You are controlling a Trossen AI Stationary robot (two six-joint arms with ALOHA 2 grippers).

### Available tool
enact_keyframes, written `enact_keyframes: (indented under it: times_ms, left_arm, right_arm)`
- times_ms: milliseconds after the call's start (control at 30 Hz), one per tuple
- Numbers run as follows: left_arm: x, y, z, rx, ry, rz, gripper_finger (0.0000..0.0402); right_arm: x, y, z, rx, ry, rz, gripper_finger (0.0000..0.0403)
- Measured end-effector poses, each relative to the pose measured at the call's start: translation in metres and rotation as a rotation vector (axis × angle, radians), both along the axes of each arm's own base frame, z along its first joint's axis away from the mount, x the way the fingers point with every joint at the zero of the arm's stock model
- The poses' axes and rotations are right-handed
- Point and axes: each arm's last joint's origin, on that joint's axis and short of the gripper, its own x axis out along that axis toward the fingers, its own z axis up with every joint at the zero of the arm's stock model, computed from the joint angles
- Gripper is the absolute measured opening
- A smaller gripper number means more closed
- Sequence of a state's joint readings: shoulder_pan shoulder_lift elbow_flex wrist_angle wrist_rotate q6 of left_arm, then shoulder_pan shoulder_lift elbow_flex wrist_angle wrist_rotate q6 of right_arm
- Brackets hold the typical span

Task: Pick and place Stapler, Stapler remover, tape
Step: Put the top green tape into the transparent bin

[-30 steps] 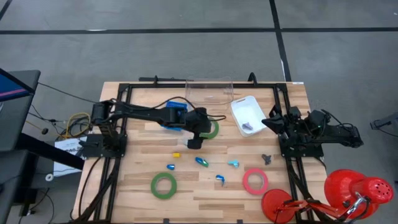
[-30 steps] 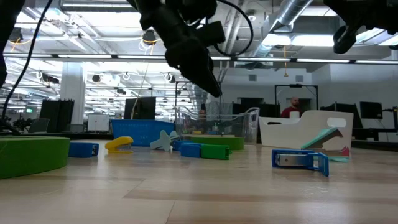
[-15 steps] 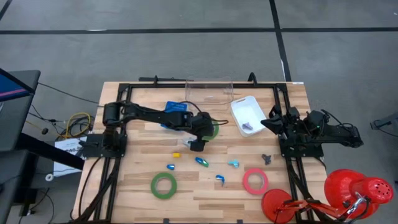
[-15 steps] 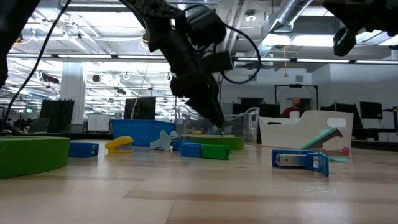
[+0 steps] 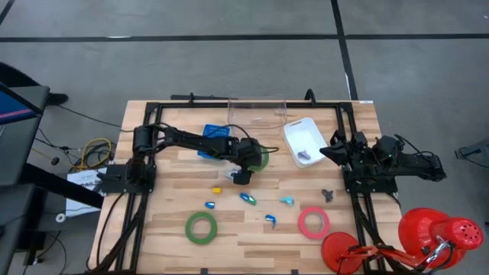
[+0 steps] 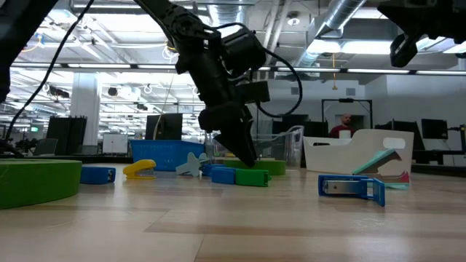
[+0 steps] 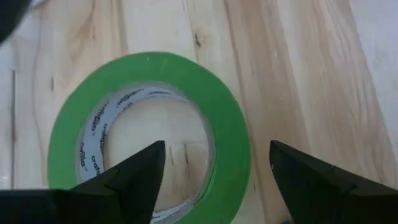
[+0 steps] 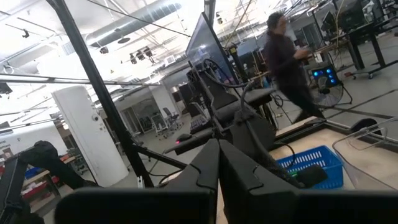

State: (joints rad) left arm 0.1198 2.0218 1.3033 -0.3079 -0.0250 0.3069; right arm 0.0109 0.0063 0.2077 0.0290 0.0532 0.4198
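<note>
The table (image 5: 252,233) is pale wood planks, grain and knots showing – smooth, satin. The green tape roll (image 7: 230,124) looks matt, with a white papery printed core.

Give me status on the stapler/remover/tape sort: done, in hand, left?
Done: at most one small item lies in the white bin. In hand: nothing gripped yet; the left claw is open, one finger inside the green tape roll, the other outside its rim. Left: the other green roll, the pinkish-red roll and the small coloured items mid-table. The right claw is shut, parked at the table's right edge.
</note>
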Motion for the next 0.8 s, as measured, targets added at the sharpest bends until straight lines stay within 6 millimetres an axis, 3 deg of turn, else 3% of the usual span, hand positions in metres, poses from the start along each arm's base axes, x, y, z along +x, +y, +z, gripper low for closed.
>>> enact_keyframes:
  times_ms: [233,800]
  left_arm:
    - [-0.0006,0.0012,-0.0012,-0.02,0.006,-0.006,0.0234]
    - [-0.006,0.0008,-0.0083,-0.018,0.032,-0.006,0.0194]
  right_arm:
    - [0.0,0.0,0.0,0.0,0.0,0.0,0.0001]
    - [0.0,0.0,-0.0002,0.0,0.003,0.0,0.0001]
